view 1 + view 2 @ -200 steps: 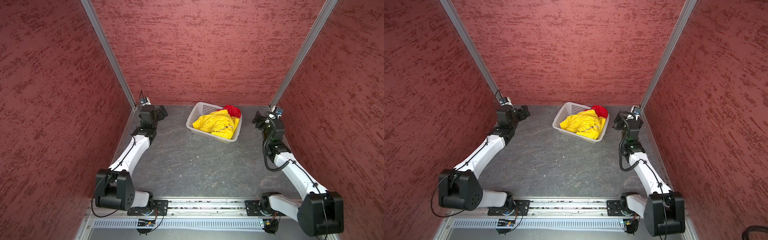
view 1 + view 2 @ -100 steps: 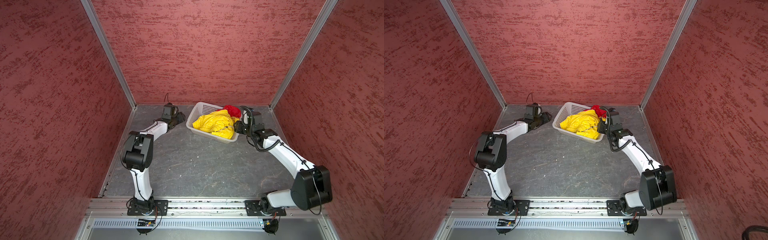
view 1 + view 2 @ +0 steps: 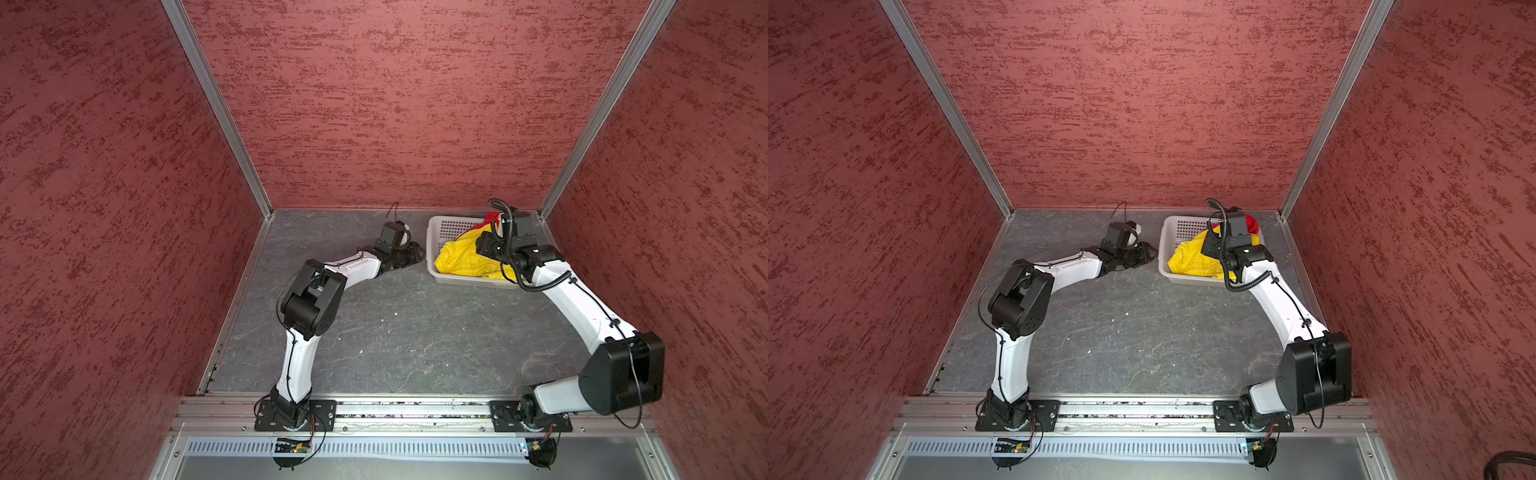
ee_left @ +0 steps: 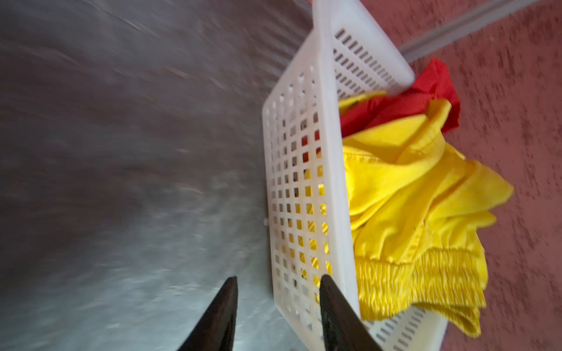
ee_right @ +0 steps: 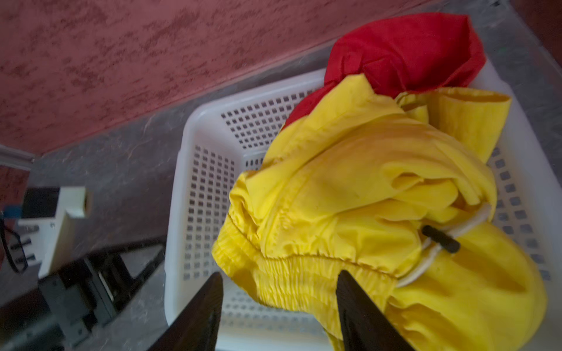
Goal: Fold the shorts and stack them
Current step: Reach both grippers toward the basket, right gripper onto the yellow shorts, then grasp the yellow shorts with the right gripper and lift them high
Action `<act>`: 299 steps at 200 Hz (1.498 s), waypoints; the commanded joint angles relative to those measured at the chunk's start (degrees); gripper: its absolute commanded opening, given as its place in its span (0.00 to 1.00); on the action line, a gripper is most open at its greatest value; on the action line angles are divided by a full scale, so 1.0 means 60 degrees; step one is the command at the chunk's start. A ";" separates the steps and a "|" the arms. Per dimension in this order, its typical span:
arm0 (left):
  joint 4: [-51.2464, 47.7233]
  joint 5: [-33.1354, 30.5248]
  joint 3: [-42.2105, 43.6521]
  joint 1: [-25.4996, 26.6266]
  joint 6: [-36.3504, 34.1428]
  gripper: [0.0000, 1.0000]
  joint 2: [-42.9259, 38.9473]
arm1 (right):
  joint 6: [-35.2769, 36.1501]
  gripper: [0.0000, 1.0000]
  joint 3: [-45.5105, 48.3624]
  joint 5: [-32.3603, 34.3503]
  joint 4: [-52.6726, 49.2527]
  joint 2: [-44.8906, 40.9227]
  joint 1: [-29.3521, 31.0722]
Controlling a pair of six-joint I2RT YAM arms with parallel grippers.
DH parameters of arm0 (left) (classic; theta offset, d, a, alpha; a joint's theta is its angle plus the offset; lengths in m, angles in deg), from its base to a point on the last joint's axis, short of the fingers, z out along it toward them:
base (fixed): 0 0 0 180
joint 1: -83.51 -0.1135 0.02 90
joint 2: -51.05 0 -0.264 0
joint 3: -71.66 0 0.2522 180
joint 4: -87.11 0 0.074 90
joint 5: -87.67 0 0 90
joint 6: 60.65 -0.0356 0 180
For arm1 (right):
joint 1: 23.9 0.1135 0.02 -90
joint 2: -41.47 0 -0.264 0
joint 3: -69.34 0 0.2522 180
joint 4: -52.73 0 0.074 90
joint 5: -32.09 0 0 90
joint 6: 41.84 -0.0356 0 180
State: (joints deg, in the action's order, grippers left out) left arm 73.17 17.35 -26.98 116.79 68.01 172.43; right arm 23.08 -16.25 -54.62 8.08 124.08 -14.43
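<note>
Left gripper [image 4: 279,278] is low over the grey tabletop [image 3: 395,332], just beside the outer side wall of the white perforated basket [image 4: 298,182]. Its jaws are moderately parted with nothing between them, and that wrist view is streaked with blur. Right gripper [image 5: 280,275] hangs over the basket, jaws apart at a middling width, straddling the gathered elastic waistband of the yellow shorts [image 5: 349,188]. Whether the fingertips touch the cloth I cannot tell, and no fabric is pinched.

Both pairs sit crumpled inside the basket, which stands in the far right corner of the tabletop, close to the back wall. Yellow shorts fill most of it and spill over the rim on the side away from the left arm. Red shorts [image 5: 404,51] lie beneath and behind them, bunched at the basket's far corner and rising above the rim. White drawstring [image 5: 425,267] with a black toggle [image 5: 441,240] shows at the yellow waistband
</note>
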 commanded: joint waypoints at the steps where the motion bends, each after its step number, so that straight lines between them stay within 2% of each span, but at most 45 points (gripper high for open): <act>1: 0.0040 0.0388 -0.0604 0.0181 0.0285 0.45 0.0338 | -0.0207 0.69 -0.0314 0.0914 -0.1120 0.0350 -0.0533; 30: -0.0031 0.0347 -0.0545 0.0060 0.0333 0.44 0.0070 | -0.0237 0.78 -0.0454 0.1986 -0.1745 0.0566 -0.1027; 47: 0.0000 0.0142 -0.0163 -0.0072 0.0166 0.45 -0.0490 | -0.0203 0.80 -0.0462 0.2215 -0.1947 0.0785 -0.1301; 73: -0.0085 -0.0473 0.0656 -0.0290 -0.0292 0.45 -0.1712 | -0.0222 0.78 -0.0295 0.2126 -0.1754 0.1007 -0.1629; 97: -0.0013 -0.1014 0.1519 -0.0526 -0.0770 0.49 -0.2888 | -0.0130 0.73 -0.0144 0.1824 -0.1365 0.1377 -0.1844; 118: -0.0403 -0.1570 0.1861 -0.0666 -0.1152 0.54 -0.3699 | -0.0040 0.62 -0.0218 0.1164 -0.1082 0.1905 -0.2021; 130: -0.0532 -0.1886 0.2036 -0.0701 -0.1355 0.56 -0.4073 | -0.0015 0.51 -0.0241 0.0553 -0.0758 0.2102 -0.2088; 138: -0.0560 -0.1987 0.2142 -0.0711 -0.1424 0.57 -0.4286 | -0.0085 0.37 -0.0316 0.0167 -0.0584 0.2205 -0.2135; 148: -0.0556 -0.1993 0.2278 -0.0752 -0.1444 0.58 -0.4492 | -0.0172 0.11 -0.0512 -0.0264 -0.0555 0.2288 -0.2145; 154: -0.0550 -0.1979 0.2314 -0.0770 -0.1447 0.58 -0.4591 | -0.0246 0.00 -0.0672 -0.0487 -0.0552 0.2267 -0.2149; 171: -0.0556 -0.1936 0.2425 -0.0785 -0.1445 0.63 -0.4841 | -0.0478 0.00 -0.1052 -0.1031 -0.0380 0.1880 -0.2149; 222: -0.0616 -0.1378 0.2141 -0.0549 -0.1835 0.86 -0.5448 | -0.0638 0.00 -0.3090 -0.1471 -0.0399 0.0164 -0.2147; 224: -0.0643 -0.1351 0.2122 -0.0536 -0.1844 0.88 -0.5464 | -0.0639 0.00 -0.3172 -0.1504 -0.0391 -0.0061 -0.2142; 227: -0.0652 -0.1318 0.2086 -0.0503 -0.1861 0.98 -0.5500 | -0.0626 0.00 -0.3286 -0.1550 -0.0379 -0.0193 -0.2142; 229: -0.0656 -0.1296 0.2068 -0.0488 -0.1899 1.00 -0.5517 | -0.0625 0.00 -0.3360 -0.1575 -0.0375 -0.0249 -0.2141; 257: -0.0760 -0.1298 0.1797 -0.0249 -0.2173 1.00 -0.5868 | -0.0679 0.00 -0.4177 -0.2050 0.0210 -0.1061 -0.2146; 299: -0.1050 -0.1072 0.1333 -0.0042 -0.2443 0.99 -0.6458 | -0.1309 0.00 -0.4686 -0.3276 0.2361 -0.2013 -0.2145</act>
State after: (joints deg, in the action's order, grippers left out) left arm 67.94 9.39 -16.84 116.11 55.53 136.41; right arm 18.62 -41.85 -68.35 9.89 114.07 -27.43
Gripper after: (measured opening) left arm 0.995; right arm 0.069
